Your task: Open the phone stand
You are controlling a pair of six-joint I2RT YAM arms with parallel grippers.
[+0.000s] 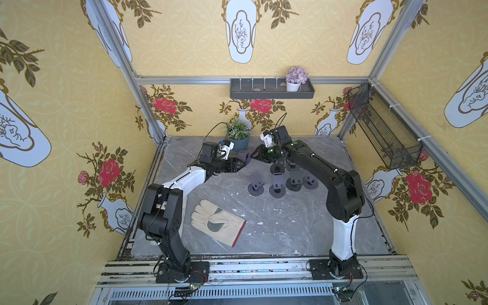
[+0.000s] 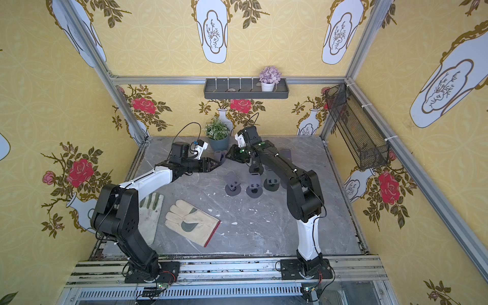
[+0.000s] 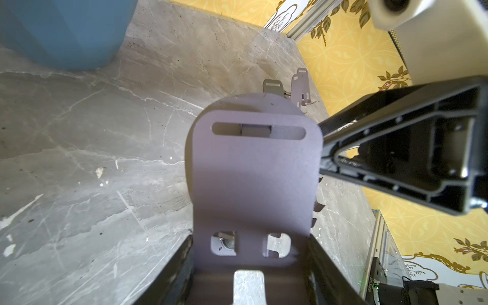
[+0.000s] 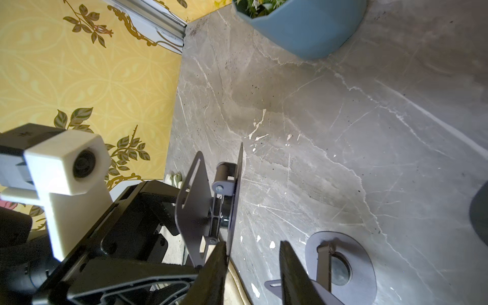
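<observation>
Left claw [image 3: 249,245]: clamped on phone stand [image 3: 253,169], back plate between its fingers; plate's lower end cut off.
Right claw [image 4: 253,243]: part open, gap empty, one finger [image 4: 216,266] just beside stand's round foot; contact unclear.
Spare stands [image 1: 277,182]: near right claw, partly hidden.

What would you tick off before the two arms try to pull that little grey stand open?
1. Left gripper clamped on the phone stand: ok.
2. Stand lifted off the table: ok.
3. Right gripper around the stand's round base: cannot tell; jaws apart, one finger beside its edge.
4. Blue plant pot apart from the stand: ok.
</observation>
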